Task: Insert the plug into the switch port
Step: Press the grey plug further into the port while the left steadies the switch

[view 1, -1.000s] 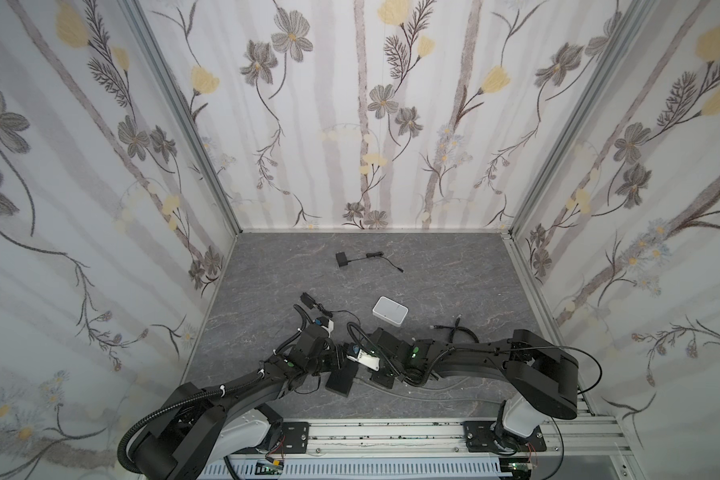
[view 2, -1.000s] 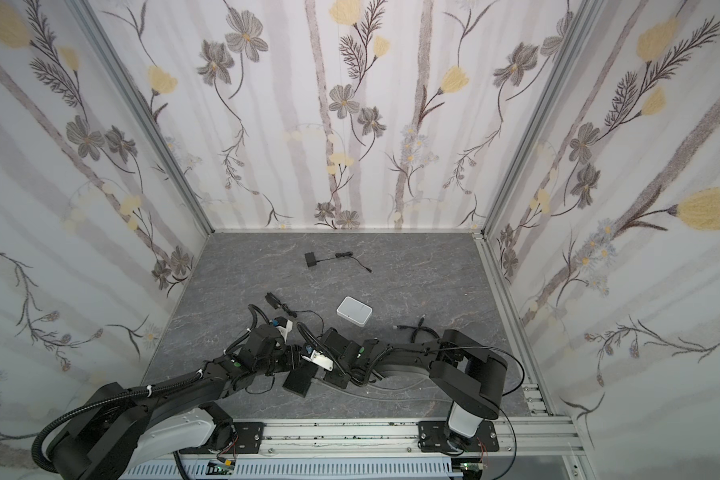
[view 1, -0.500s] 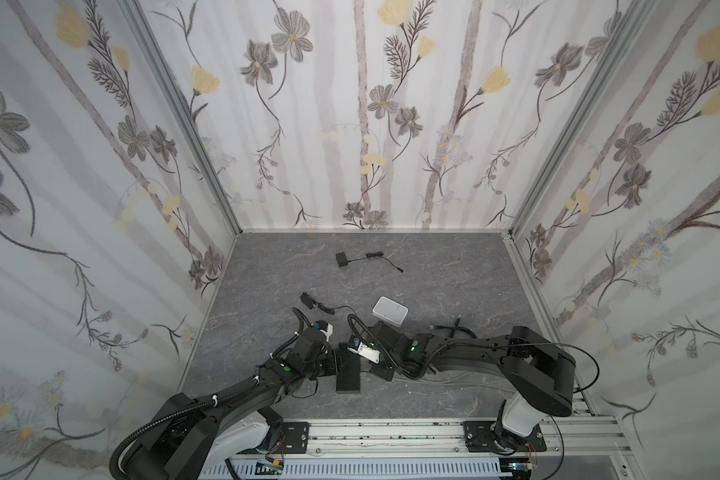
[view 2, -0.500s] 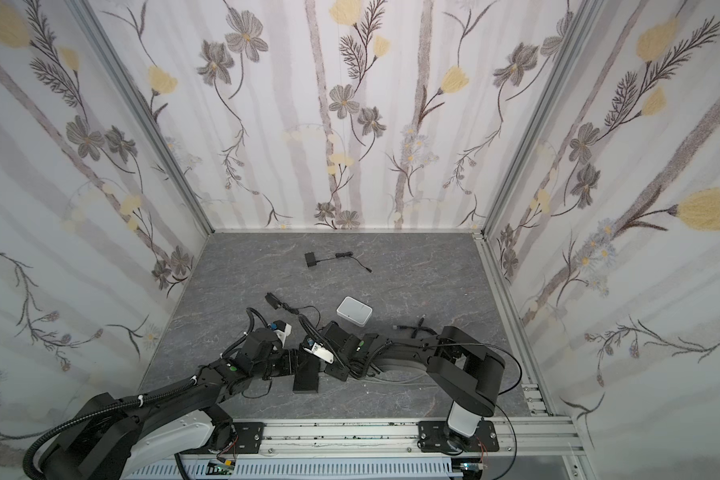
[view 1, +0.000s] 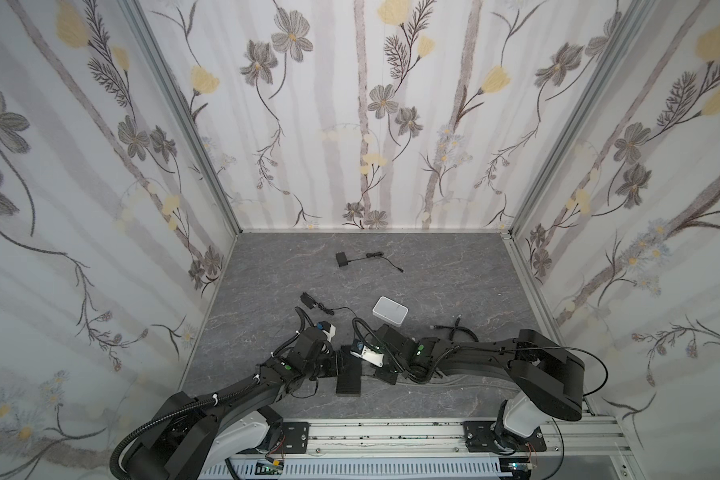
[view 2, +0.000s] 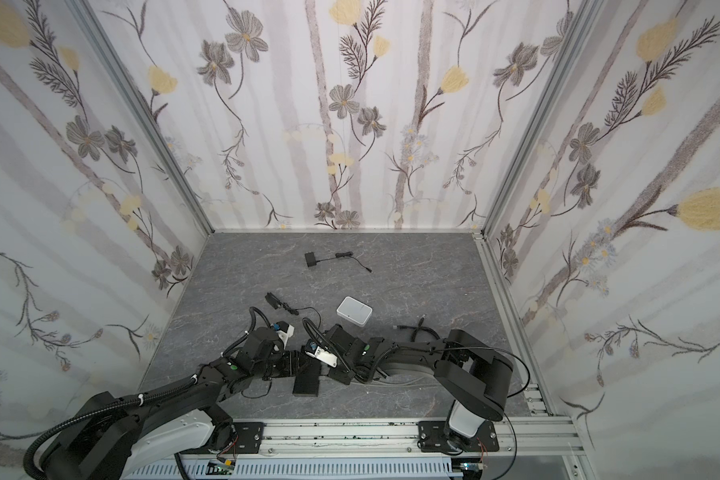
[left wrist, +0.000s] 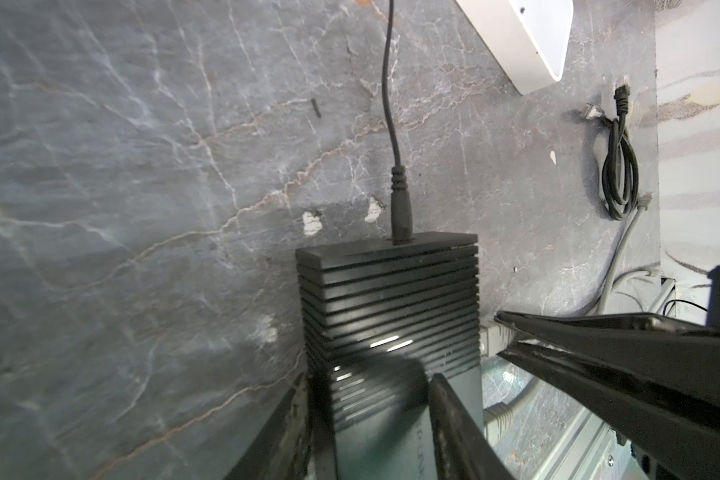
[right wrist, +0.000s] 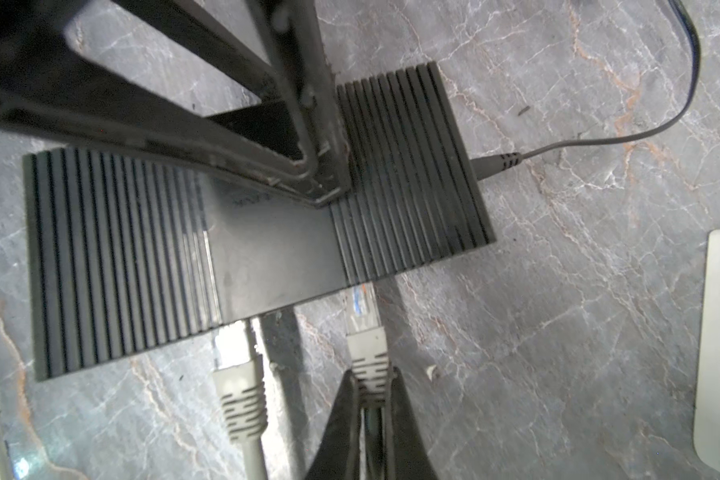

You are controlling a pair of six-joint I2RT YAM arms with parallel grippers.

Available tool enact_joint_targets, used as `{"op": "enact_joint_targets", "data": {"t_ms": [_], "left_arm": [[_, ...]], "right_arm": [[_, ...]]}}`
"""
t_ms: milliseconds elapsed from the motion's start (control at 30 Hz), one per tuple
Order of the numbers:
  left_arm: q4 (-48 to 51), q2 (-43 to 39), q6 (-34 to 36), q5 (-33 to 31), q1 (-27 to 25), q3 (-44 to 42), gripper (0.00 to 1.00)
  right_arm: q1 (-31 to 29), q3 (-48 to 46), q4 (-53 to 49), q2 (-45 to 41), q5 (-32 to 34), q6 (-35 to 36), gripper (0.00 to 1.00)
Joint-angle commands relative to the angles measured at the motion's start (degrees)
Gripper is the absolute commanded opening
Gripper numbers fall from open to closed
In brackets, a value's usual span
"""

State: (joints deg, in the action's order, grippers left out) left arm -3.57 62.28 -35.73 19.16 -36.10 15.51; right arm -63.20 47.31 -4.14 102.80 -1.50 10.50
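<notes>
A black ribbed switch box (view 1: pixel 348 374) (right wrist: pixel 267 249) lies flat near the front, with a black power lead in its end. My left gripper (left wrist: pixel 371 382) stands with its fingers apart. One finger sits at the box's left edge and the other rests on its top. My right gripper (right wrist: pixel 368 386) is shut on the boot of a grey plug (right wrist: pixel 364 328). The plug's clear tip touches the box's side face. The switch port is hidden under the top edge. A second grey plug (right wrist: pixel 233 353) sits in that same face beside it.
A small flat white box (view 1: pixel 390 310) (left wrist: pixel 524 41) lies just behind the grippers. A coiled black cable (view 1: pixel 454 330) is to the right. Two black adapters with leads (view 1: pixel 342 259) (view 1: pixel 308 299) lie farther back. The metal rail (view 1: pixel 391 432) runs along the front.
The black box has turned slightly and slid a little to the right, with both grippers staying at it. The right gripper has kept the plug.
</notes>
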Motion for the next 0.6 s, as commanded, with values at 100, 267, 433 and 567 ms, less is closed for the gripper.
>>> {"op": "enact_joint_targets", "data": {"t_ms": [100, 267, 433, 567], "left_arm": [[-4.85, 3.47, 0.56, 11.69, -0.77, 1.60, 0.43], [-4.14, 4.81, 2.14, 11.75, -1.65, 2.12, 0.43], [-1.28, 6.44, 4.46, 11.69, -3.54, 4.61, 0.42], [-0.58, 6.31, 5.20, 10.09, -3.99, 5.29, 0.42]], "right_arm": [[-0.02, -2.32, 16.07, -2.79, -3.30, 0.71, 0.00], [2.33, -4.86, 20.50, -3.97, -7.81, 5.05, 0.00], [3.87, -6.21, 23.04, -4.05, -12.56, 7.63, 0.00], [3.65, -5.61, 21.33, -4.32, -15.11, 8.31, 0.00]]}}
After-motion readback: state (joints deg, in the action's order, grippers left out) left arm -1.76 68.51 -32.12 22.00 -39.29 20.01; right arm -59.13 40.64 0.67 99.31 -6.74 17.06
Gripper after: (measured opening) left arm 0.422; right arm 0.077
